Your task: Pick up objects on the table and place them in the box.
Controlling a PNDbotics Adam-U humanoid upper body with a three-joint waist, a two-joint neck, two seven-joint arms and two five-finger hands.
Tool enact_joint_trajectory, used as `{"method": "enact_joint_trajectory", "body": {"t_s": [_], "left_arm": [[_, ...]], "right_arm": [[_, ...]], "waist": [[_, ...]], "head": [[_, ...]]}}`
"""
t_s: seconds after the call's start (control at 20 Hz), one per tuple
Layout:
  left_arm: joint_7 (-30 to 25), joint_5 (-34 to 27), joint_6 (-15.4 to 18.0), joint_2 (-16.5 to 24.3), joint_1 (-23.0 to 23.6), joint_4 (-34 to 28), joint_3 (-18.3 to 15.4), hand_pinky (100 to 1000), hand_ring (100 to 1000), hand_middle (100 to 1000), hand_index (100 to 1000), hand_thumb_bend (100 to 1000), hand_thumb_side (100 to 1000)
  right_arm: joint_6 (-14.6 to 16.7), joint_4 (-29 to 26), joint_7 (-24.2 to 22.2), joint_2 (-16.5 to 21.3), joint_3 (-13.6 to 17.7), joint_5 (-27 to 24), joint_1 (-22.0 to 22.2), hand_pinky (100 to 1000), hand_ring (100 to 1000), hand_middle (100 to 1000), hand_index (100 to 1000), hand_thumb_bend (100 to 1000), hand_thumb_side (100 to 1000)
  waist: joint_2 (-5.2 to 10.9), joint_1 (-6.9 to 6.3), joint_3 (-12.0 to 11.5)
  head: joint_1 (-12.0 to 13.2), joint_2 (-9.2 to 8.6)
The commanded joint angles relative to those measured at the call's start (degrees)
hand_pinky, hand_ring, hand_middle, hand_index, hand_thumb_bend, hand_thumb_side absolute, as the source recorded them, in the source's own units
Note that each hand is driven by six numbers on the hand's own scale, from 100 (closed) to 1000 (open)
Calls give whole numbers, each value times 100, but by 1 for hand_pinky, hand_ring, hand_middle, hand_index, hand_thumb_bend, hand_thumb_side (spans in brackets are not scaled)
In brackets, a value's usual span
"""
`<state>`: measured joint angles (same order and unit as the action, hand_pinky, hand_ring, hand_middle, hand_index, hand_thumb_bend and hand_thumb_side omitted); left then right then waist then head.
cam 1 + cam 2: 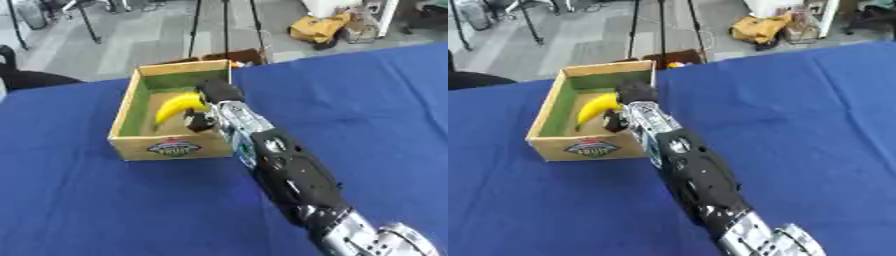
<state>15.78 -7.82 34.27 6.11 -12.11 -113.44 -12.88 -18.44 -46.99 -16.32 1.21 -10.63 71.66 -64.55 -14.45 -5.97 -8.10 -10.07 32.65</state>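
Note:
An open wooden box (166, 146) with green inner walls stands on the blue table (87, 200), left of the middle. My right arm reaches from the lower right corner up to the box's right wall. My right hand (213, 95) is inside the box, its fingers curled round the end of a yellow banana (178, 106). The banana hangs tilted over the brown box floor. Whether it touches the floor is unclear. My left hand does not show in either view.
A small orange thing (234, 63) peeks out just behind the box's far right corner, by a brown carton (238, 54) past the table edge. Tripod legs (225, 25) and a yellow bag (319, 27) stand on the floor beyond.

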Motion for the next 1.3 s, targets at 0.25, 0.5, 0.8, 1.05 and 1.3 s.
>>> {"method": "enact_joint_trajectory", "body": {"t_s": [0.25, 0.5, 0.8, 1.05, 1.3], "left_arm": [[-14, -26, -9, 96, -54, -115, 13, 422, 868, 869, 789, 100, 975], [-8, -25, -13, 105, -54, -115, 11, 418, 867, 868, 789, 100, 973], [6, -16, -10, 109, -39, -115, 6, 417, 865, 867, 789, 100, 970], [26, -1, -4, 114, -21, -115, -6, 417, 864, 866, 789, 100, 969], [64, 20, 7, 129, 7, -115, -26, 418, 860, 862, 788, 100, 968]], "right_arm": [[70, -255, 31, -24, 6, 120, -196, 737, 1000, 898, 953, 152, 559], [71, -349, 64, -28, 6, 210, -214, 737, 1000, 895, 950, 109, 543], [93, -801, 171, 45, -27, 345, -223, 731, 1000, 887, 942, 100, 559], [108, -1637, 167, 277, -108, 435, -238, 729, 1000, 882, 939, 100, 586], [138, -2571, -23, 702, -183, 479, -153, 732, 987, 879, 937, 100, 620]], "waist": [[118, 3, -6], [130, 7, -3], [140, -8, 8], [156, -23, 42], [189, -44, 97]], "head": [[-14, -69], [-19, -75], [-12, -54], [20, -17], [82, 18]]}}
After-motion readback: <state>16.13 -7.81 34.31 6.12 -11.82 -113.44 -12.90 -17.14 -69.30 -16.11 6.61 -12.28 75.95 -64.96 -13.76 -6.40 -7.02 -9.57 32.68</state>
